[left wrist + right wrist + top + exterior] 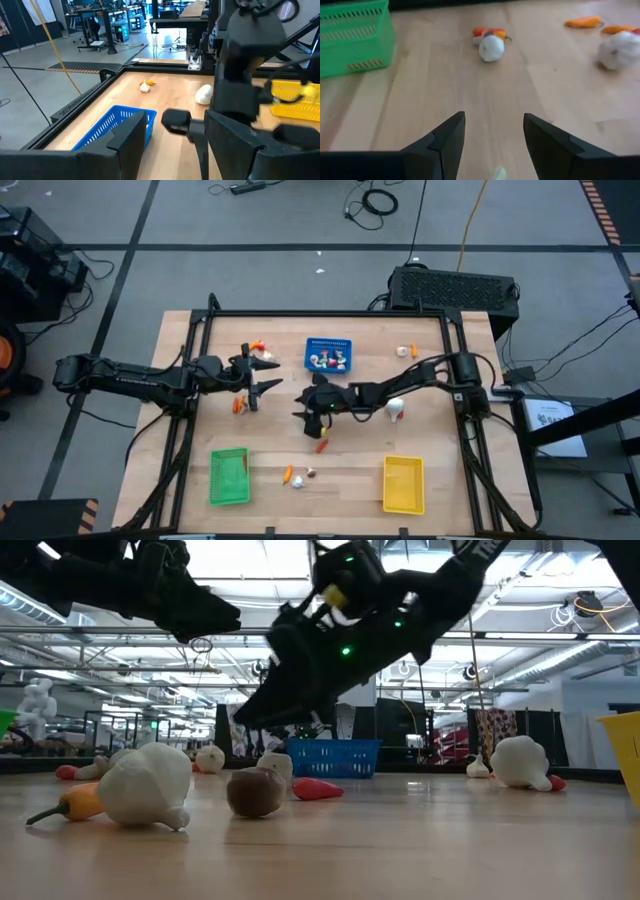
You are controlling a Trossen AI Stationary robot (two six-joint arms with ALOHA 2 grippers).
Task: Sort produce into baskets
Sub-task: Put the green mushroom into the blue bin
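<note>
The blue basket (pixel 329 355) holds a few white pieces at the table's far middle. The green basket (pixel 229 476) is near left and the yellow basket (pixel 403 483) near right. Loose produce lies about: a red stick (pixel 322 445), white bulbs (pixel 396 410) (pixel 298 483) and orange sticks (pixel 238 405) (pixel 288 474). My right gripper (pixel 300 408) hovers open and empty over the table's middle, just above the wood (pixel 494 130), near of the blue basket. My left gripper (pixel 268 375) is open and empty, left of the blue basket (pixel 115 130), its fingers pointing toward the right arm.
More pieces lie far left (pixel 252 346) and far right (pixel 406 351). A brown round piece (pixel 254 791) lies beside a bulb (pixel 148 786) near the front edge. A black frame (pixel 330 313) rims the table. The two grippers stand close together at mid table.
</note>
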